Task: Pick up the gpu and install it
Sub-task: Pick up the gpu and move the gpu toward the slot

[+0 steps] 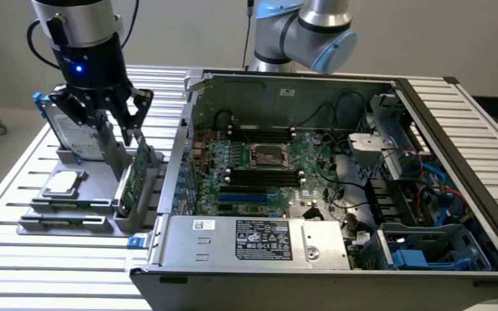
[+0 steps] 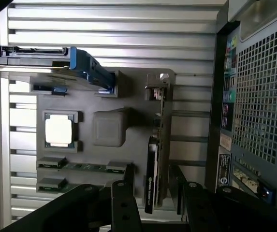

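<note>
The gpu [image 1: 137,173] stands on its edge in a slot of the grey holder [image 1: 93,197], at the exterior view's left, beside the open computer case [image 1: 173,170]. Its green board faces the case. In the wrist view the gpu [image 2: 154,159] shows as a thin upright card, black shroud on one side and a silver bracket at one end. My gripper [image 1: 109,126] hovers just above the card's upper end and is open. In the wrist view my gripper [image 2: 160,205] has one black finger on each side of the card, with a gap on both sides.
A silver hard drive with a blue frame [image 1: 69,133] stands in the holder close beside my gripper. A square silver chip [image 1: 65,183] and two memory sticks [image 2: 85,167] lie in the holder. The motherboard [image 1: 266,168] lies inside the case, with blue slots [image 1: 244,194].
</note>
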{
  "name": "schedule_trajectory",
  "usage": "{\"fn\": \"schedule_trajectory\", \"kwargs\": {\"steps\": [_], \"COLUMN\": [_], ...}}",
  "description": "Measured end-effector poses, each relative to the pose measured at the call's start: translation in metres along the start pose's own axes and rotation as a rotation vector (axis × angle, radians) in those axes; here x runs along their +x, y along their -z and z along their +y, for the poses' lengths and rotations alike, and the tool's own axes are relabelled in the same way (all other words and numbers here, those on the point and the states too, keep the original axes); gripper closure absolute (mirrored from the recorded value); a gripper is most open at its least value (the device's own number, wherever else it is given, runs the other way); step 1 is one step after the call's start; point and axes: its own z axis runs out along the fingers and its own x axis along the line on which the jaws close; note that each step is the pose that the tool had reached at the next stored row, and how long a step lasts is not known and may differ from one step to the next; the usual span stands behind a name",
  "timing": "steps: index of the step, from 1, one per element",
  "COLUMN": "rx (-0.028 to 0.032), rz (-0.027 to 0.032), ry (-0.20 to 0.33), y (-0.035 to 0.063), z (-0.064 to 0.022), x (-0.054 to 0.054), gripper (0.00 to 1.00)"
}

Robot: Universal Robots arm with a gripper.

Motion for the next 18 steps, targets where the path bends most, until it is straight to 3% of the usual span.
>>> {"fn": "schedule_trajectory", "kwargs": {"steps": [18], "rx": [0.0015], "rz": [0.0002], "ry": [0.024], "y": [-0.0327], "z": [-0.0015], "x": [-0.002], "gripper": [0.58]}}
